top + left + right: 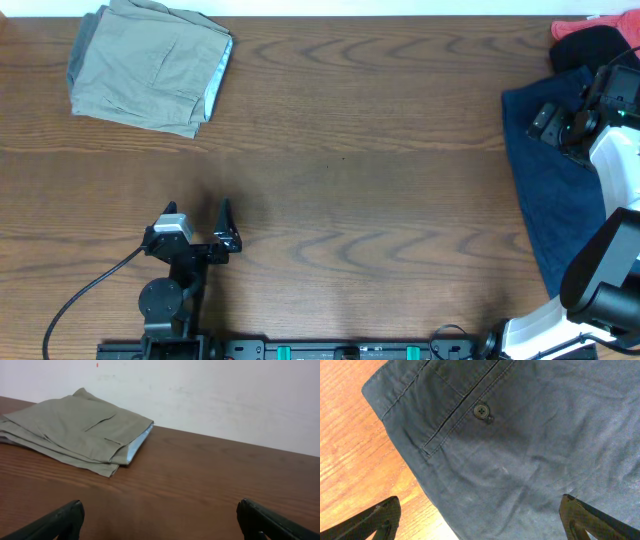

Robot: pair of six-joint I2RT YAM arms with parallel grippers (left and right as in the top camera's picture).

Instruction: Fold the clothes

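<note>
Left gripper [197, 218] is nearest me, well left of the navy shorts [550, 200], jaws wide, empty. Right gripper [479, 510] hangs over the navy shorts by the pocket button [481, 411], jaws wide, nothing held. I'd pinch the navy's left edge, not mid-panel, then drag it flat. Black garment [590, 45] and red garment [575, 27] lie just beyond; khaki shorts [150, 65] far left look folded.

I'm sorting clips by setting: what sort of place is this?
Likely a robotics lab bench: robot arms at a wood-grain table by a bare white wall, with folded khaki shorts and a navy garment laid out.
</note>
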